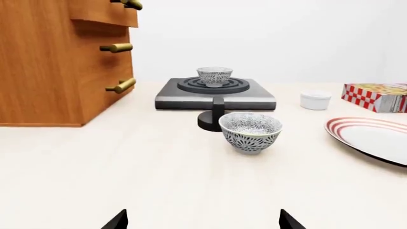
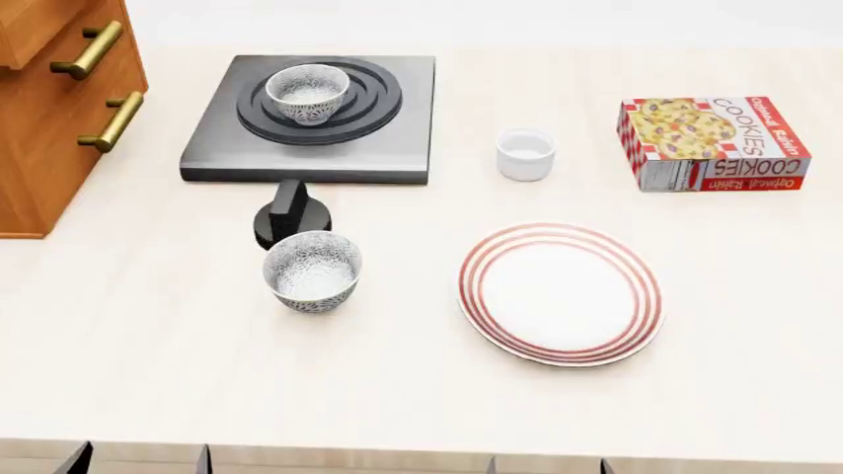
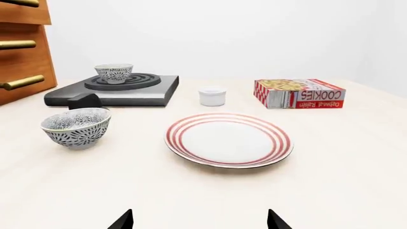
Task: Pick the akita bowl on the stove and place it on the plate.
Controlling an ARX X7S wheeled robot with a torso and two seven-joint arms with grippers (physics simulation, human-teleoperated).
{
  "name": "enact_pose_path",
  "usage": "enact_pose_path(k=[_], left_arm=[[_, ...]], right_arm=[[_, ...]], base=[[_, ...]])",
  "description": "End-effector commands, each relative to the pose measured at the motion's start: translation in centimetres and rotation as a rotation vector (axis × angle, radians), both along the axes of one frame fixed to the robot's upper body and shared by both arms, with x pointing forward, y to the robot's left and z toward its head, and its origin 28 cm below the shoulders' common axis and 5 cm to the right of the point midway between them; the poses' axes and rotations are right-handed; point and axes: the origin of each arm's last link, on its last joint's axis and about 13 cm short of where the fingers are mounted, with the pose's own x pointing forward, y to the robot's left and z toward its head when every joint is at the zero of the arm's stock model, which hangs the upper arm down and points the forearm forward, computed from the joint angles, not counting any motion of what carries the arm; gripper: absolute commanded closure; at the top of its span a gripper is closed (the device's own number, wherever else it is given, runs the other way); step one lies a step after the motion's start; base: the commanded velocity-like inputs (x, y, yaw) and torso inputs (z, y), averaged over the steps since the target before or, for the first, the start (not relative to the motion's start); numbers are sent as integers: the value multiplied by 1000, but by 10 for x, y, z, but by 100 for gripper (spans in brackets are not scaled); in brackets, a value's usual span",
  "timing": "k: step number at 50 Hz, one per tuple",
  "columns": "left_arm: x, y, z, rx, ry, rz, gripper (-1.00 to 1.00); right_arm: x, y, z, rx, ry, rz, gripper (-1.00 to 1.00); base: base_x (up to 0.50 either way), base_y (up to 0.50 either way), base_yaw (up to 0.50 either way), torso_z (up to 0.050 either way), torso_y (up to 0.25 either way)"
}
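The akita bowl, white with a dark speckled pattern, sits upright on the ring burner of the dark grey stove. An identical bowl stands on the table in front of the stove's black knob. To its right lies the red-ringed white plate, with nothing on it. My left gripper and my right gripper are both open, low at the table's near edge, far from the bowls.
A wooden drawer cabinet with brass handles stands left of the stove. A small plain white cup sits right of the stove, and a cookies box lies at the far right.
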Motion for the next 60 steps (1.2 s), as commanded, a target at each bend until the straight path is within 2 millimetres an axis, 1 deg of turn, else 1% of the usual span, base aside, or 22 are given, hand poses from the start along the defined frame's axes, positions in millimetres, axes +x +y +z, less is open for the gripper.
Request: enact_pose_path(k=[1, 10, 16, 18, 19, 21, 23, 28, 29, 32, 34, 38, 39, 41, 42, 43, 45, 46, 48, 51, 56, 60], left_arm=[[0, -1, 1, 3, -7, -14, -100], [-1, 0, 0, 4, 6, -9, -100], [-1, 0, -1, 3, 7, -8, -100], [-1, -1, 0, 2, 9, -9, -100], [-1, -1, 0, 2, 9, -9, -100], [-1, -1, 0, 1, 11, -8, -100], [-1, 0, 0, 0, 12, -8, -100], [-1, 0, -1, -1, 13, -8, -100], [-1, 0, -1, -2, 14, -7, -100], [-1, 0, -1, -3, 14, -7, -100], [-1, 0, 1, -3, 15, -6, -100], [-1, 0, 1, -3, 15, -6, -100], [-1, 0, 0, -4, 15, -6, -100], [-1, 0, 0, -4, 15, -6, -100], [-1, 0, 0, -4, 15, -6, -100], [-1, 0, 0, -4, 16, -8, -100], [-1, 0, -1, -4, 16, -8, -100], [-1, 0, -1, -4, 16, -8, -100], [-1, 0, -1, -3, 15, -9, -100], [-1, 0, 0, -8, 13, 0, -100], [-1, 0, 0, -4, 13, -4, -100], [-1, 0, -1, -2, 11, -1, -100]], right_arm=[[0, 0, 0, -2, 0, 3, -100], [0, 1, 2, -26, 21, 34, -100], [3, 2, 25, -39, -1, 36, -100], [8, 3, 38, -39, -20, 38, -100], [8, 3, 39, -39, -20, 38, -100], [15, 8, 60, -46, -46, 47, -100], [20, 10, 69, -49, -58, 50, -100], [32, 17, 104, -39, -106, 60, -100], [36, 19, 116, -48, -124, 68, -100], [43, 21, 136, -32, -155, 63, -100], [48, 21, 159, -43, -188, 52, -100], [48, 21, 159, -43, -188, 52, -100], [59, 16, 194, -31, -215, 26, -100], [64, 13, 210, -26, -225, 24, -100], [64, 13, 211, -26, -225, 24, -100], [67, 9, 224, -34, -227, 28, -100], [71, 3, 241, -41, -232, 30, -100], [71, 3, 241, -41, -232, 30, -100], [72, -4, 258, -46, -242, 28, -100], [74, -12, 271, -52, -245, 23, -100], [72, -24, 279, -59, -241, -28, -100], [67, -31, 275, -95, -233, -51, -100]], base=[[0, 0, 0, 0, 0], [0, 0, 0, 0, 0], [0, 0, 0, 0, 0], [0, 0, 0, 0, 0], [0, 0, 0, 0, 0], [0, 0, 0, 0, 0], [0, 0, 0, 0, 0], [0, 0, 0, 0, 0], [0, 0, 0, 0, 0], [0, 0, 0, 0, 0], [0, 0, 0, 0, 0], [0, 0, 0, 0, 0], [0, 0, 0, 0, 0], [0, 0, 0, 0, 0], [0, 0, 0, 0, 0], [0, 0, 0, 0, 0], [0, 0, 0, 0, 0], [0, 0, 0, 0, 0], [0, 0, 0, 0, 0], [0, 0, 0, 0, 0], [0, 0, 0, 0, 0], [0, 0, 0, 0, 0]])
